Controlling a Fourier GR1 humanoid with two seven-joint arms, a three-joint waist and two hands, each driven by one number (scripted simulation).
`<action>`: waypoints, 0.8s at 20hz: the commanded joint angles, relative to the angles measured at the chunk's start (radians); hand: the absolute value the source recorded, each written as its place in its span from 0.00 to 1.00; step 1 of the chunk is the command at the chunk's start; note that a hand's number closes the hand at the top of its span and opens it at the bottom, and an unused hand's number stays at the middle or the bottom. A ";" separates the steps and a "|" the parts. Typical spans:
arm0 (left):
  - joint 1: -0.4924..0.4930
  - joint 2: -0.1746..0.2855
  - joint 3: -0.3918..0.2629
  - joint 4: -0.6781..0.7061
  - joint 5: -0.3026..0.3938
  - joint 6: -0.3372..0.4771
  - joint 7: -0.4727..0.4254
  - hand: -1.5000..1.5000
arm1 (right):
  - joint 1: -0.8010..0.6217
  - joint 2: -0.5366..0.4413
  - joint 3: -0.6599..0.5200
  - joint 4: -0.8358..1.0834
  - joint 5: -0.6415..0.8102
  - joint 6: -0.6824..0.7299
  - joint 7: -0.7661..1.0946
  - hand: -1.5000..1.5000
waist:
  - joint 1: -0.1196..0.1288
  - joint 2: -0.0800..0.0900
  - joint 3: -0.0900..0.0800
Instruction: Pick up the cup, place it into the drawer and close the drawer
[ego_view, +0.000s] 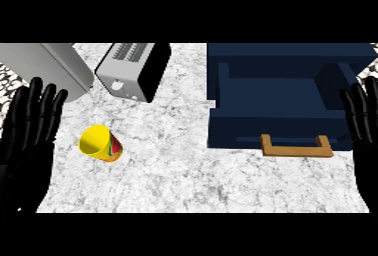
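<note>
Head view: left robot hand (33, 120) and right robot hand (362, 117) spread, empty; cup (100, 143) stands upright on counter (192, 175), glancing touch could tip it over

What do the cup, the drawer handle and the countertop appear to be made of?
The cup looks like smooth plastic: bright, even yellow with a red-green print. The drawer handle seems matt wood, flat tan-brown. The countertop looks like marble or similar stone, white with grey veining.
</note>
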 joint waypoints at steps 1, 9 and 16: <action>-0.023 0.022 0.051 -0.005 0.029 -0.011 0.007 0.00 | -0.028 -0.014 -0.039 -0.021 -0.054 0.018 0.013 0.00 | -0.026 0.043 -0.025; 0.060 -0.048 0.114 0.059 0.246 -0.024 0.101 0.00 | -0.014 -0.023 0.013 0.044 0.031 0.030 0.024 0.00 | -0.021 0.045 -0.026; 0.163 -0.025 0.209 0.138 0.324 -0.112 0.007 0.00 | 0.011 -0.023 0.007 0.123 0.052 0.074 -0.082 0.00 | -0.022 0.043 -0.025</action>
